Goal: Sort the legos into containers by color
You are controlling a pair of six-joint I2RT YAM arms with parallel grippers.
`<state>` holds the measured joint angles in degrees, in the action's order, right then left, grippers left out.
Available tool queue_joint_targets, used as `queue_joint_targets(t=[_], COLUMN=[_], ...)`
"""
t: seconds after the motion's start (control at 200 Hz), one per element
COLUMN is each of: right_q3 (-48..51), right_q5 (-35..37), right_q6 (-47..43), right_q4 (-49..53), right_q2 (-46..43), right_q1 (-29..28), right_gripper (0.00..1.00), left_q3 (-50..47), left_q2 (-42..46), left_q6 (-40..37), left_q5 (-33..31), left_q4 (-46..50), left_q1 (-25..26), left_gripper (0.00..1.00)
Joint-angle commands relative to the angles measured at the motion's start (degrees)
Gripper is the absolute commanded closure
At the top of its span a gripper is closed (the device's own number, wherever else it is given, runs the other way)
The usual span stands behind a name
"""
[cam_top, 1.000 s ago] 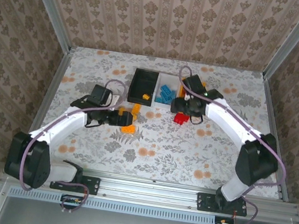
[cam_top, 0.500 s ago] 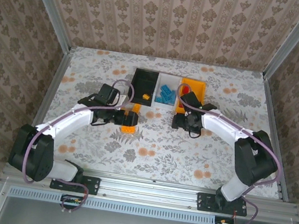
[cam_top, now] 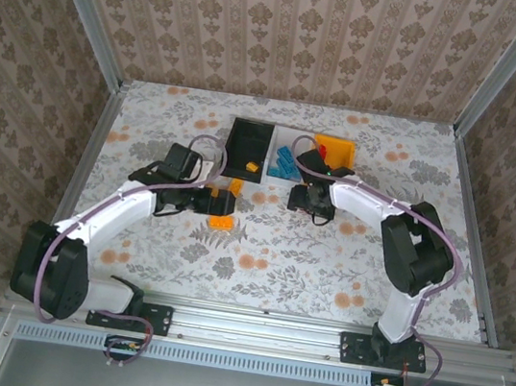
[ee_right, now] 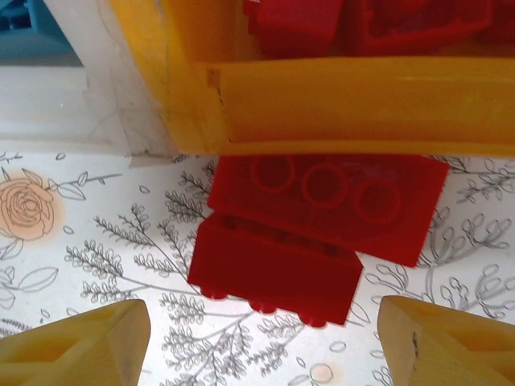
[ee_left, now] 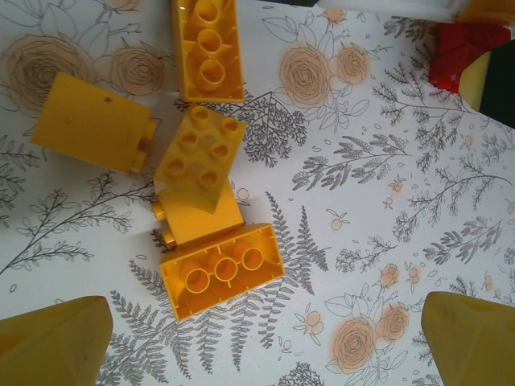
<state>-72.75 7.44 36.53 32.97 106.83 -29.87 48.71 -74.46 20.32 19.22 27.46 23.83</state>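
Several orange-yellow legos lie loose on the flowered table just ahead of my left gripper, which is open with nothing between its fingertips. From above, this gripper hovers over those bricks. Two red legos lie on the table against the front wall of the orange-yellow bin, which has more red bricks inside. My right gripper is open, and the nearer red brick sits just beyond its fingertips. The black bin holds one orange brick. Blue legos lie in the white bin.
The three bins stand side by side at the middle back of the table: black on the left, white in the middle, orange-yellow on the right. A red brick shows at the top right of the left wrist view. Patterned walls enclose the table.
My right arm has brought its gripper straight down in front of the orange-yellow bin, over the red bricks. The left gripper has barely shifted over the orange-yellow bricks.
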Motion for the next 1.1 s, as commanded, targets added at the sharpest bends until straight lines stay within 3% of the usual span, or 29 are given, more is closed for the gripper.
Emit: queue_joint_targets(t=[0.0, 0.275, 0.455, 0.56, 0.735, 0.93, 1.095], right_q3=[-2.5, -5.2, -5.4, -4.8, -1.0, 3.3, 0.6], right_q5=[2.6, 4.2, 4.9, 4.9, 5.0, 5.9, 6.6], right_q6=[1.4, 1.4, 1.5, 1.8, 2.4, 2.3, -0.4], right_q4=[1.2, 2.5, 2.9, 3.0, 2.4, 3.5, 5.6], right_q2=[2.1, 5.2, 6.0, 5.4, -0.3, -10.2, -14.9], right_q1=[-0.3, -0.2, 0.0, 0.0, 0.0, 0.2, 2.6], right_gripper=[0.25, 0.31, 0.44, 0.47, 0.54, 0.54, 0.54], left_q3=[-1.3, -2.4, -2.7, -2.7, -3.3, -4.0, -4.3], left_q2=[1.8, 2.1, 2.0, 2.0, 2.6, 3.2, 2.7], left_q6=[-1.4, -1.8, -1.8, -1.8, -1.4, -0.9, 0.0], left_q5=[0.8, 1.8, 2.3, 2.4, 2.4, 2.7, 3.7], left_q4=[1.2, 0.8, 0.5, 0.5, 0.2, -0.4, -1.7], left_q1=[-1.1, -2.4, -2.6, -2.7, -2.8, -2.8, -2.6], left_gripper=[0.00, 0.00, 0.00, 0.00, 0.00, 0.00, 0.00])
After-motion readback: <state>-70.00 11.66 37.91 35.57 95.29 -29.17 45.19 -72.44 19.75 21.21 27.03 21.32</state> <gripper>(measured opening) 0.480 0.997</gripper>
